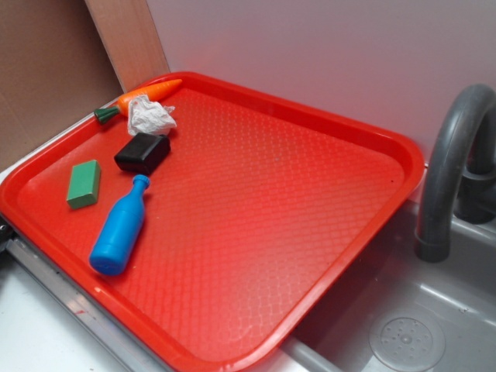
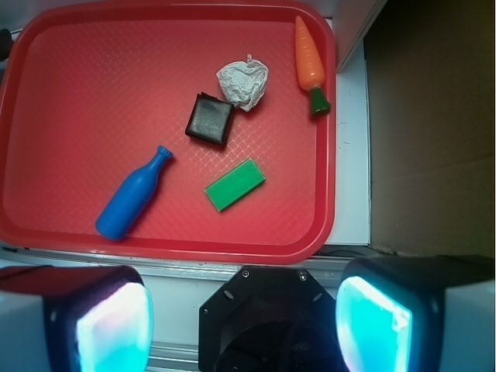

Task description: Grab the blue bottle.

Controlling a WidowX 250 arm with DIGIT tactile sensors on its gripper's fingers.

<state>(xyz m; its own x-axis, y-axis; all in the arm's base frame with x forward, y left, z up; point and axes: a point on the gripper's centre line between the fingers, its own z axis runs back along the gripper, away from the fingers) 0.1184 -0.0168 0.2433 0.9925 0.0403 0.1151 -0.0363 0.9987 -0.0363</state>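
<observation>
The blue bottle (image 1: 120, 229) lies on its side on the red tray (image 1: 310, 232), near the tray's front left edge, cap pointing toward the black block. In the wrist view the bottle (image 2: 133, 194) lies at the lower left of the tray (image 2: 77, 70), neck pointing up-right. My gripper (image 2: 244, 322) is high above and behind the tray's near rim, well apart from the bottle. Its two fingers, with glowing cyan pads (image 2: 116, 329), stand wide apart and hold nothing. The gripper does not show in the exterior view.
On the tray also lie a green block (image 1: 84, 184), a black block (image 1: 142, 153), a crumpled white paper (image 1: 150, 116) and a toy carrot (image 1: 139, 98). A grey faucet (image 1: 453, 155) and sink (image 1: 403, 341) are to the right. A cardboard wall (image 1: 46, 70) stands at the back left.
</observation>
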